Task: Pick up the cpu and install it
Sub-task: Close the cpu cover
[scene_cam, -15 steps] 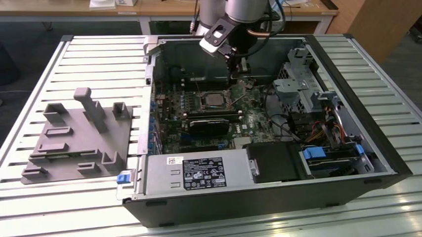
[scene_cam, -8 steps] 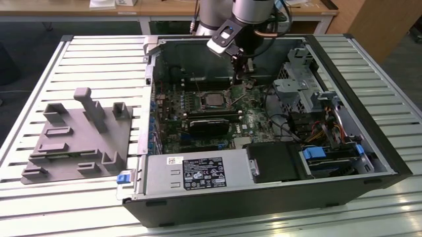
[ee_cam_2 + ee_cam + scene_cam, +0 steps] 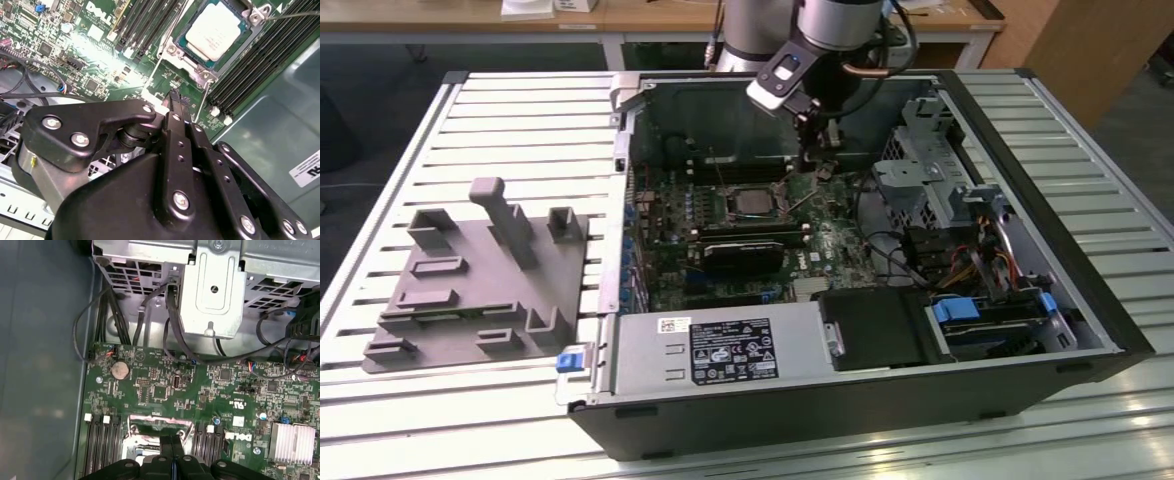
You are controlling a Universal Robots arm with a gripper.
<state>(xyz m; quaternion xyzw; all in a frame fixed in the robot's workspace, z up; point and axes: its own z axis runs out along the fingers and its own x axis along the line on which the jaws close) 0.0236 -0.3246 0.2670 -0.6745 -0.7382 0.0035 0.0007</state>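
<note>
My jaws were pressed together with nothing between them; in both wrist views the two black fingers (image 3: 176,145) of my gripper (image 3: 176,98) met along a thin seam. The tips hung just above the green circuit board (image 3: 95,65), close to one corner of the dark square socket with its metal frame (image 3: 200,75). The cpu, a small flat square chip with a shiny silver top (image 3: 217,31), lay flat inside that socket, apart from my fingertips and not in my hold. Long black memory slots (image 3: 270,55) ran alongside the socket. In the first wrist view a round silver coin battery (image 3: 120,371) and a finned silver heat sink (image 3: 292,442) sat on the same board.

In the exterior view I was reaching down into the open black computer case (image 3: 854,410), which lay on its side on a pale slatted metal table (image 3: 494,110). A large grey plastic fixture plate with upright pegs (image 3: 467,290) stood on the table at the exterior view's left, well apart from me.
</note>
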